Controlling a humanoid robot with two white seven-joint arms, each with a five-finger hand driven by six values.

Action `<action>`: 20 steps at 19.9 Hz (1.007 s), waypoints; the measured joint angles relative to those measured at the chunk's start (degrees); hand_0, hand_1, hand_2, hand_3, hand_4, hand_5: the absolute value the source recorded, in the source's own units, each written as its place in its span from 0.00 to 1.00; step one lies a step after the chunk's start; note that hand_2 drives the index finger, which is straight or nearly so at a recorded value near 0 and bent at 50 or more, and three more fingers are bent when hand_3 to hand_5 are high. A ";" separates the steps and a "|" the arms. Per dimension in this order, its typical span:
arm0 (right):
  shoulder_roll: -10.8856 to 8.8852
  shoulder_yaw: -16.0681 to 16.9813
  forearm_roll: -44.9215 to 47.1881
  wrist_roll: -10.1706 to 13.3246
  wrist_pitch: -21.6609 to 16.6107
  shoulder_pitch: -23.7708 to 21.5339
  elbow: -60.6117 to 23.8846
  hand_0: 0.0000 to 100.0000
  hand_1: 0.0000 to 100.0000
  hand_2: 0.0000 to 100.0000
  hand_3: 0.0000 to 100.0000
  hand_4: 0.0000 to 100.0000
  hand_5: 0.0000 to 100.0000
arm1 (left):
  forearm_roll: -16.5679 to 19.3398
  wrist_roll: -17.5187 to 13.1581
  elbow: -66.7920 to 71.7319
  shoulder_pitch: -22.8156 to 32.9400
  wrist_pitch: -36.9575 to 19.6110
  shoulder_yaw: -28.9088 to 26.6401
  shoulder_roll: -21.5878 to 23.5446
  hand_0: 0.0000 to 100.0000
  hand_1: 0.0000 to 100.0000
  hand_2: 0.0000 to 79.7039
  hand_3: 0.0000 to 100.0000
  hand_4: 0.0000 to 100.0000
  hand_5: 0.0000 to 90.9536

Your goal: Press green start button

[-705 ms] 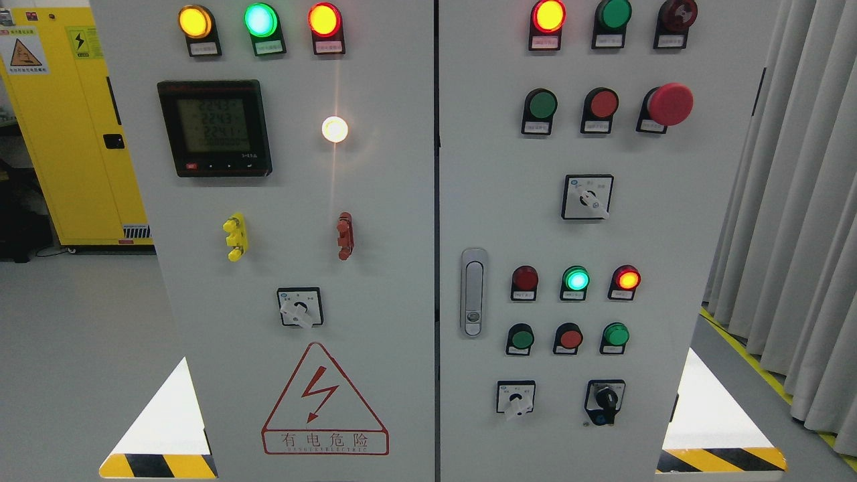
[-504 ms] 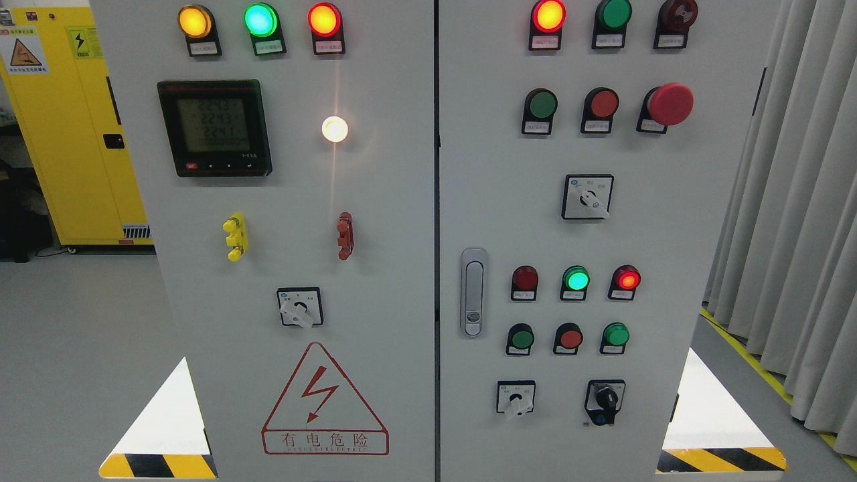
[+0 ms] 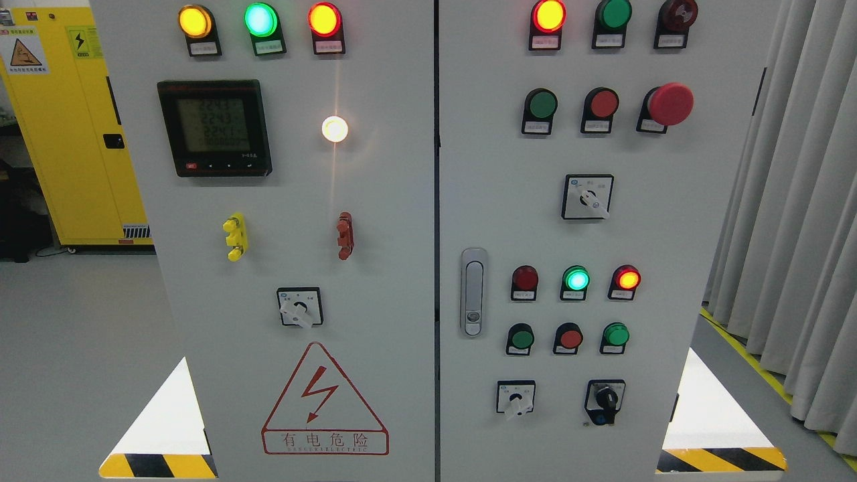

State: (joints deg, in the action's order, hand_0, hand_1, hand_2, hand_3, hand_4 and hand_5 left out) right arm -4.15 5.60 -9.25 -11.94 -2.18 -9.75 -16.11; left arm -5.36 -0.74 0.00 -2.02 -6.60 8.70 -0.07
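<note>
A grey electrical cabinet (image 3: 482, 201) fills the view. Its right door carries several green push buttons: one in the upper row (image 3: 542, 105), one in the lower row at left (image 3: 521, 339) and one at right (image 3: 615, 334). A lit green lamp (image 3: 576, 278) sits between a dark red lamp (image 3: 525, 278) and a lit red lamp (image 3: 627, 278). An unlit green lamp (image 3: 614, 13) is at the top. No robot hand or arm shows in the head view.
A red mushroom stop button (image 3: 670, 104), red push buttons (image 3: 604, 104) (image 3: 570, 339), rotary selectors (image 3: 587, 197) (image 3: 515, 397), a key switch (image 3: 606, 400) and a door latch (image 3: 473, 292) are on the right door. A meter (image 3: 214, 127) is on the left door. Curtains (image 3: 797, 201) hang right, a yellow cabinet (image 3: 67, 134) stands left.
The lit red lamp in the lower group flickers slightly in brightness. Nothing else has moved.
</note>
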 measured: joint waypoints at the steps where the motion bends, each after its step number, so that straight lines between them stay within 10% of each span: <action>1: 0.28 0.04 -1.53 -0.12 0.02 -0.36 -1.61 0.20 0.39 0.00 0.00 0.00 0.00 | 0.00 0.00 0.00 0.00 0.00 0.00 -0.05 0.12 0.56 0.00 0.00 0.00 0.00; 8: 2.09 0.56 -13.42 -0.09 -1.35 -5.55 -16.46 0.19 0.41 0.00 0.06 0.03 0.00 | 0.00 0.00 0.00 -0.01 0.00 -0.01 -1.11 0.12 0.56 0.00 0.00 0.00 0.00; 20: 3.46 -1.77 -18.17 -0.06 -15.76 -14.79 -44.52 0.18 0.46 0.00 0.17 0.12 0.00 | 0.00 0.00 0.02 0.79 0.00 -0.01 -3.70 0.12 0.56 0.00 0.00 0.00 0.00</action>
State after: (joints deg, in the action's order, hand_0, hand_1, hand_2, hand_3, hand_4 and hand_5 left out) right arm -0.69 3.83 -27.41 -12.00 -17.94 -24.54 -60.63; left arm -5.36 -0.74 0.02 -1.23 -6.60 8.69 -3.78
